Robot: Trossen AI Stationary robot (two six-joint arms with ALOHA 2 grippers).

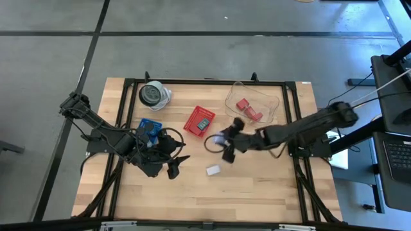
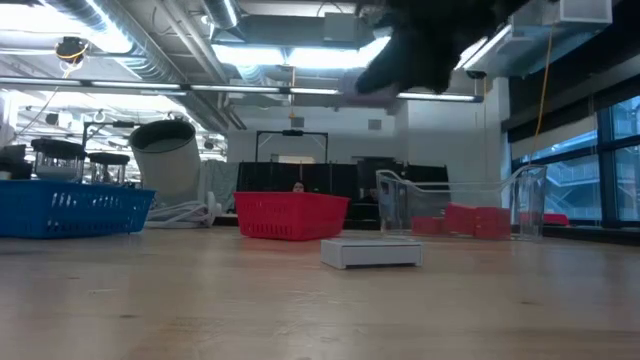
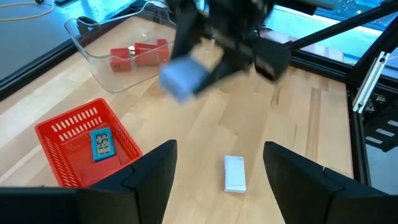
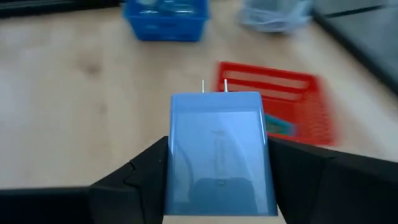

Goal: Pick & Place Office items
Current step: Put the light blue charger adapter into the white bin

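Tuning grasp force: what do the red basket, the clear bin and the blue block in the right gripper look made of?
Red basket: likely moulded plastic, slotted matte walls. Clear bin: transparent glossy plastic, red pieces visible through it. Blue block: smooth pale-blue plastic-looking shell with two metal prongs, probably a plug adapter, clamped in the right gripper.

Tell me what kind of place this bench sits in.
Probably an industrial lab or workshop: exposed ceiling ducts and strip lights overhead, grey concrete floor around the black-framed wooden table.
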